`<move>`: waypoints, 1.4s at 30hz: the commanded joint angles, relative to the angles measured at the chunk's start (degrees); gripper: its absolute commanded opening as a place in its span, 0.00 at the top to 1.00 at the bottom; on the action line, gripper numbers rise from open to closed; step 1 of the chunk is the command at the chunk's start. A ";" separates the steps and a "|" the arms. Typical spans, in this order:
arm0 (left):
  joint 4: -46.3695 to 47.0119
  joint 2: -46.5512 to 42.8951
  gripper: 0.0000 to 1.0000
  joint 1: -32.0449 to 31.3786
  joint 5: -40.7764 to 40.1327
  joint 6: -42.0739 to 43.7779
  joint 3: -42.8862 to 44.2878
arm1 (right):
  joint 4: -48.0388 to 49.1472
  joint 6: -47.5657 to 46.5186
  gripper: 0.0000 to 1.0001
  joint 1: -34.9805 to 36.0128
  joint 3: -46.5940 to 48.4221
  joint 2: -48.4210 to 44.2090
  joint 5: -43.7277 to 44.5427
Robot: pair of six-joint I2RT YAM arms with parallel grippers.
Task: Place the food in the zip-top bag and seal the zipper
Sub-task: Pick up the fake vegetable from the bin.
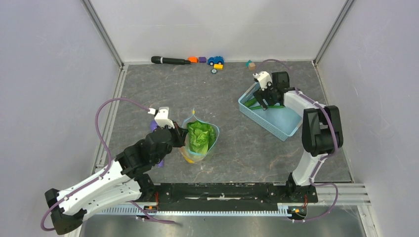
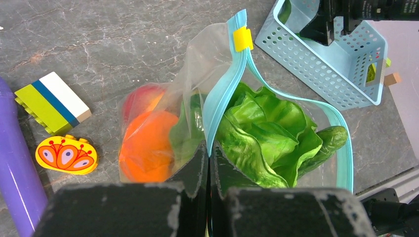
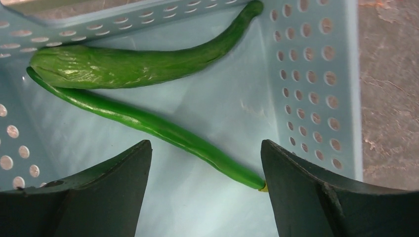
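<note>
The clear zip-top bag lies mid-table with its mouth open. My left gripper is shut on the near end of its teal zipper strip; it also shows in the top view. A yellow slider sits at the strip's far end. Inside the bag are green lettuce, an orange, a red fruit and a green pod. My right gripper is open inside the blue basket, over a thin green pod; a thicker pod lies beyond it.
A purple object lies left of the bag; I cannot tell what it is. Toy blocks and a yellow toy lie beside it. A black stick and small toys line the back wall.
</note>
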 commanded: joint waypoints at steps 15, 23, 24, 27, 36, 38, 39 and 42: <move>2.90 -0.33 0.98 -0.17 1.33 3.30 -0.37 | -8.40 -6.85 0.47 -1.07 6.72 7.99 -2.77; 3.17 -0.47 0.98 -0.10 1.33 3.45 -0.27 | -8.41 -4.49 0.69 -3.27 7.05 8.80 -4.65; 3.24 -0.31 0.98 -0.17 1.33 3.41 -0.31 | -8.23 -4.30 0.72 -3.55 7.05 8.69 -4.98; 3.46 0.19 0.98 -0.17 1.43 3.65 -0.14 | -7.99 -3.49 0.86 -4.03 6.94 8.15 -7.22; 3.99 0.97 0.98 -0.12 1.59 4.03 0.24 | 0.08 5.98 1.00 -3.99 1.13 -2.39 -10.72; 3.96 1.08 0.98 -0.17 1.76 4.06 0.32 | 3.07 7.42 1.00 -4.00 -1.54 -5.69 -10.14; 3.90 1.15 0.98 -0.10 1.70 4.01 0.39 | 3.96 8.20 1.00 -4.01 -2.74 -7.31 -9.11; 4.07 1.15 0.98 -0.16 1.77 4.06 0.39 | 4.66 8.93 1.00 -4.02 -5.36 -11.26 -7.99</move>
